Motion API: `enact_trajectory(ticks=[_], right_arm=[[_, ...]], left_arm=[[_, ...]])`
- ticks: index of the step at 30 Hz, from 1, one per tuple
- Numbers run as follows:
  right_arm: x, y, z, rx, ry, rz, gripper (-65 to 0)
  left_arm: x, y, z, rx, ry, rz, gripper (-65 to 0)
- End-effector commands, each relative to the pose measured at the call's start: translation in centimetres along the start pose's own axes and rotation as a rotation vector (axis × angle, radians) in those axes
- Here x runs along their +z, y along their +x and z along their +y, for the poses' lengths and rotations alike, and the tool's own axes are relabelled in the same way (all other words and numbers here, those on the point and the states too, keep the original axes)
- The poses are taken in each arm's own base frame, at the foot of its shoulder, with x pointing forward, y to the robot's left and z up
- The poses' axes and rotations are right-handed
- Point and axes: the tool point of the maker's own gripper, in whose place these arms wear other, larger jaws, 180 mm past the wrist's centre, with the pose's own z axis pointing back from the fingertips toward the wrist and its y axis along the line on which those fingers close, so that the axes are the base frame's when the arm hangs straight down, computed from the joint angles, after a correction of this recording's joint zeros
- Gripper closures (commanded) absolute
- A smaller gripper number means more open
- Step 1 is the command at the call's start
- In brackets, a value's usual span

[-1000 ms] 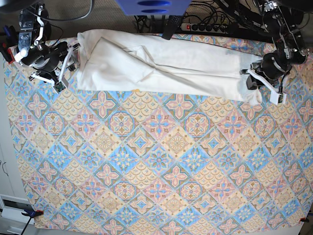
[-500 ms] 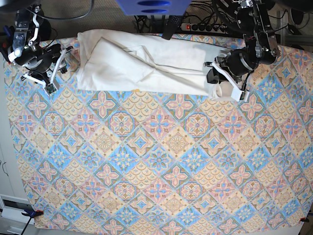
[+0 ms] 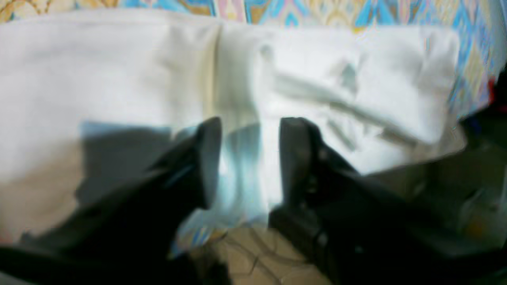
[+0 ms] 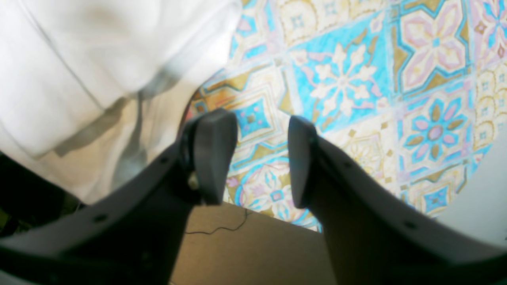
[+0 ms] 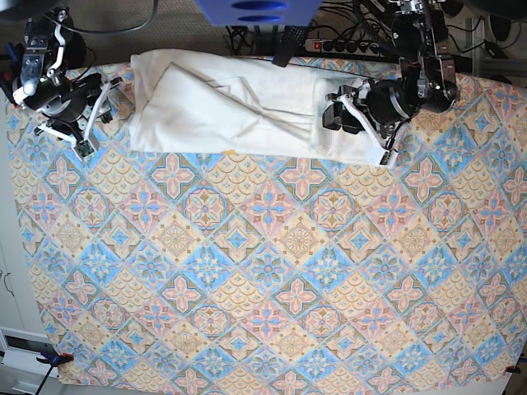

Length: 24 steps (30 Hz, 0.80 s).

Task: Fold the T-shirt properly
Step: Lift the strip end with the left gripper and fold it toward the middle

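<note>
We see the T-shirt lying bunched along the table's far edge. Our left end effector hovers open above it; our right end effector gapes empty beside its left end.

**Free room around the grippers**

Left gripper: T-shirt directly beneath and ahead; bare tablecloth open toward the near edge. Right gripper: shirt edge just beside, open cloth below. Cables crowd behind.
</note>
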Motion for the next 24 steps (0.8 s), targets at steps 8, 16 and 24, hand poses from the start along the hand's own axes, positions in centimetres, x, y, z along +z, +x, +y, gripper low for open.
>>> enact_trajectory(ticks=[8,16,24], right_arm=[[0.4,0.7,-0.3,0.015,-0.008,-0.025,-24.5],[0.5,0.5,0.9,-0.033,0.066,-0.018,-25.8],[0.7,1.9,2.6,-0.087,0.17,-0.085,-34.7]], left_arm=[[5.9,4.5,4.6,0.036,0.023,-0.18,-40.3],[6.5,2.0,10.2,0.151,0.11,-0.115,-40.3],[5.5,1.1,10.1,0.193,0.092,-0.098,-40.3]])
